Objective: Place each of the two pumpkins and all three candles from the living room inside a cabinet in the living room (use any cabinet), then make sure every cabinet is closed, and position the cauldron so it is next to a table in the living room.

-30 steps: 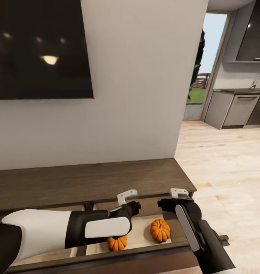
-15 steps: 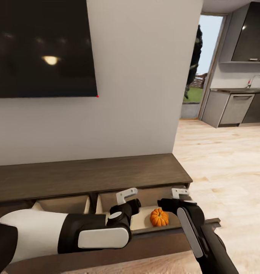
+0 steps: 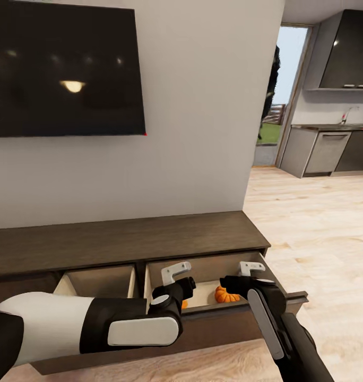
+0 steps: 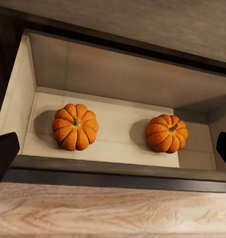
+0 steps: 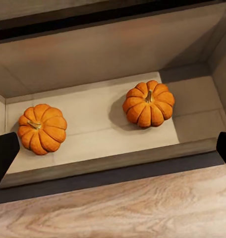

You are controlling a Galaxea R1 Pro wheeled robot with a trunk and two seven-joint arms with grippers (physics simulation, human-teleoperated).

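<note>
Both arms hang over the open right-hand drawer (image 3: pixel 213 289) of the low dark cabinet (image 3: pixel 123 241). The left gripper (image 3: pixel 176 271) and the right gripper (image 3: pixel 250 268) sit side by side above the drawer's front edge, each with its jaws spread wide and nothing between them. In the wrist views the dark fingertips (image 4: pixel 4 153) stand at the far edges, well apart.

Two pumpkins lie on the pale drawer floor just beyond the jaws. One pumpkin (image 4: pixel 75 126) rests ahead of the left jaws, near the drawer's side wall; the other pumpkin (image 5: pixel 148 103) rests ahead of the right jaws. They are apart from each other, and neither touches a finger.

A second drawer (image 3: pixel 96 281) is open beside the left arm. A dark TV (image 3: pixel 65 69) hangs on the wall above the cabinet.
</note>
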